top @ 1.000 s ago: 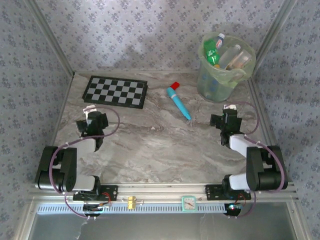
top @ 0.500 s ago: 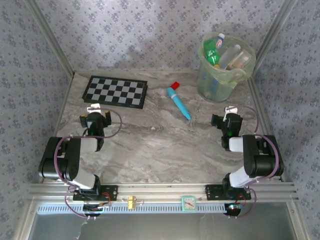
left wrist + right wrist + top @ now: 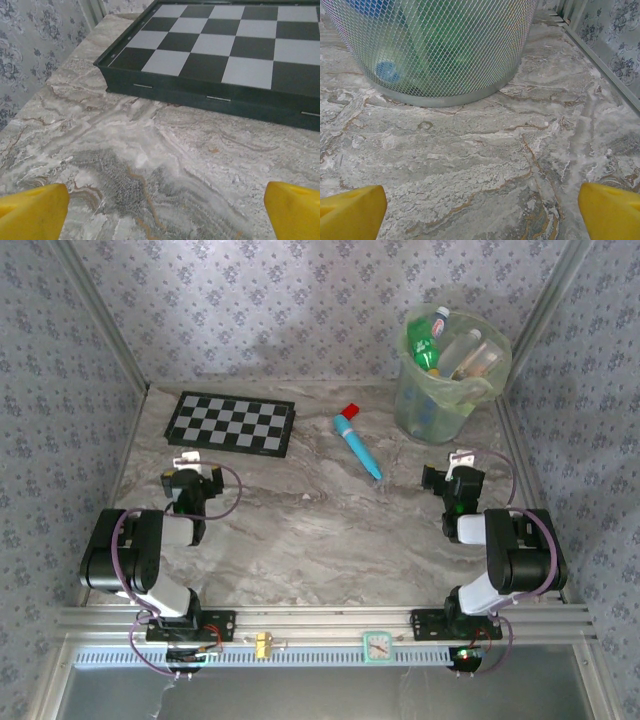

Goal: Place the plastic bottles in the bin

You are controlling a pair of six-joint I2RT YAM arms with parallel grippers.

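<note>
The bin [image 3: 452, 375] stands at the far right corner of the table, pale green and lined with a thin bag. Several plastic bottles [image 3: 440, 340] fill it to the rim, green and clear ones. In the right wrist view the bin [image 3: 435, 45] is close ahead, and a blue cap [image 3: 386, 71] and green bottles show through its wall. My right gripper [image 3: 458, 462] [image 3: 482, 210] is open just in front of the bin, low over the table, with nothing between its yellow fingers [image 3: 352, 210]. My left gripper [image 3: 187, 465] [image 3: 165, 210] is open and empty, facing the chessboard.
A black-and-white chessboard [image 3: 231, 423] [image 3: 225, 45] lies at the far left. A teal tube with a red object beside its end lies between it and the bin. Patterned walls and metal rails enclose the marble table [image 3: 320, 530]. A small clock [image 3: 377, 646] sits on the front rail.
Both arms have folded up closer to their bases. The grippers have stayed almost where they were, still open and empty.
</note>
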